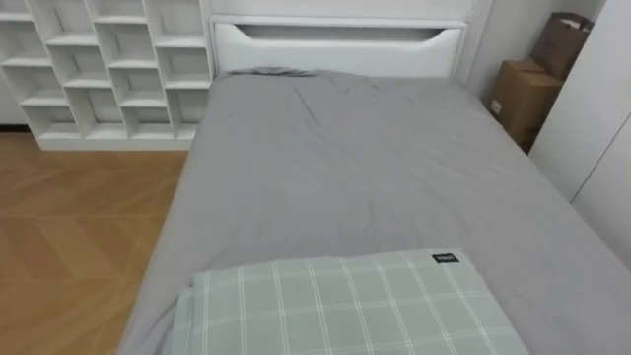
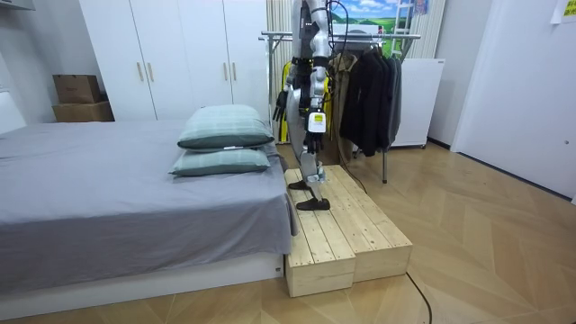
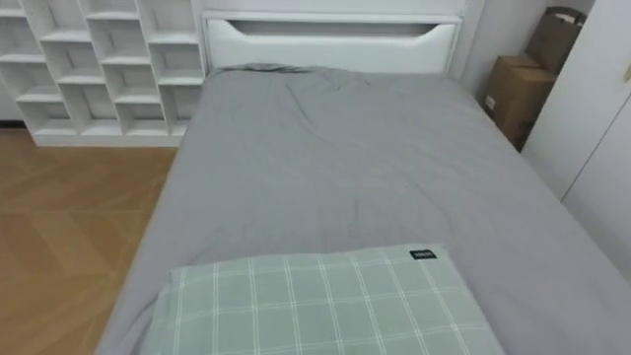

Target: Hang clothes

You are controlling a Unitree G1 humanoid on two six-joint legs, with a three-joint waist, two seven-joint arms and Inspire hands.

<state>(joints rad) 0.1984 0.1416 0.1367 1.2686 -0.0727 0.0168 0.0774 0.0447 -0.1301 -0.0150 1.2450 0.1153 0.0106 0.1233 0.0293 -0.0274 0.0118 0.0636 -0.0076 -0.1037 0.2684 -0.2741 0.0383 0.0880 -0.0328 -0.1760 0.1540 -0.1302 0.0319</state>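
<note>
In the room view I stand on a wooden platform [image 2: 346,229] at the pillow end of the bed [image 2: 135,193], facing along it. Behind me a clothes rack [image 2: 400,38] holds several dark garments [image 2: 371,90]. My left hand [image 2: 315,121] hangs by my hip and my right hand [image 2: 280,104] hangs on the bed side; both are too small to read. In the eye views the grey sheet [image 1: 365,168] lies flat and bare, with a green checked pillow [image 1: 345,306] just below me.
A white headboard [image 1: 335,44] closes the far end of the bed. A white cubby shelf [image 1: 108,69] stands over the wood floor [image 1: 79,237] on the left. Cardboard boxes [image 1: 523,94] and white wardrobe doors [image 1: 601,128] are on the right.
</note>
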